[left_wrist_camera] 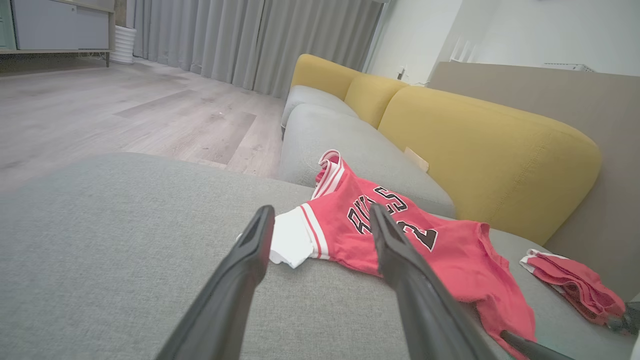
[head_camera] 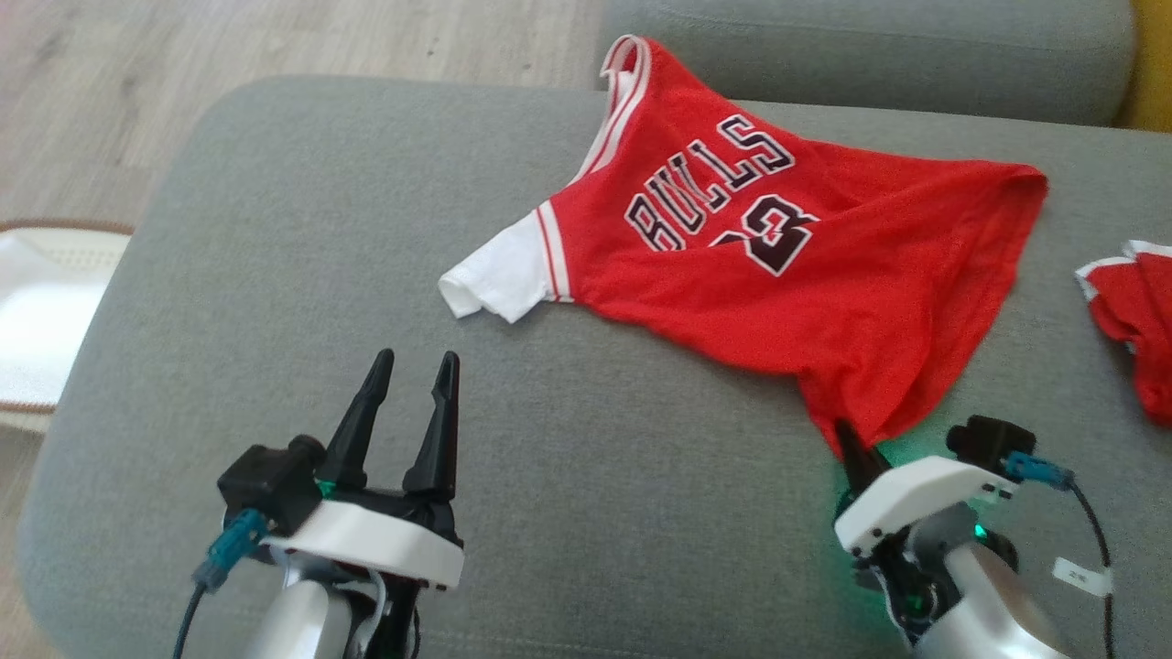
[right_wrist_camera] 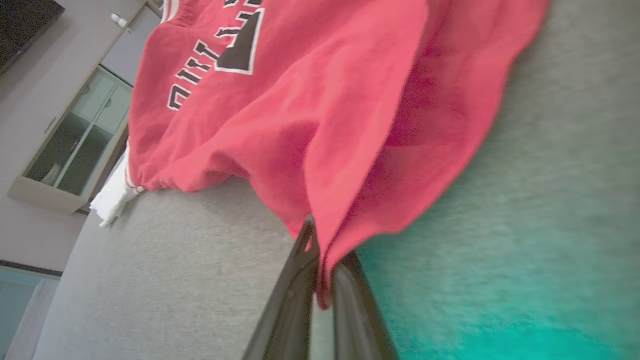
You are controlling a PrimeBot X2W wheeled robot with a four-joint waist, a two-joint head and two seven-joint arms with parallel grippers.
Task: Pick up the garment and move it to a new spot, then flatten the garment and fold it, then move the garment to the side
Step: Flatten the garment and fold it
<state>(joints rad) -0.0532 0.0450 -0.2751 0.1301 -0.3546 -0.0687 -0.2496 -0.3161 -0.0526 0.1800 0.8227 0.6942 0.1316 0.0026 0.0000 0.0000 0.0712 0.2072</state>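
Observation:
A red basketball jersey (head_camera: 778, 265) with black lettering and a white sleeve lies spread on the grey sofa seat (head_camera: 320, 256). Its near hem corner is drawn down to my right gripper (head_camera: 856, 448), which is shut on the cloth. In the right wrist view the red fabric (right_wrist_camera: 320, 125) is pinched between the two dark fingers of that gripper (right_wrist_camera: 322, 270). My left gripper (head_camera: 407, 375) stands open over bare cushion at the lower left, apart from the jersey; the left wrist view has the jersey (left_wrist_camera: 400, 230) beyond that gripper (left_wrist_camera: 320, 220).
A second folded red garment (head_camera: 1135, 311) lies at the cushion's right edge. Yellow backrests (left_wrist_camera: 480, 145) run behind the sofa. Wooden floor (head_camera: 110, 82) lies past the far edge, and a pale basket (head_camera: 46, 311) shows at the left.

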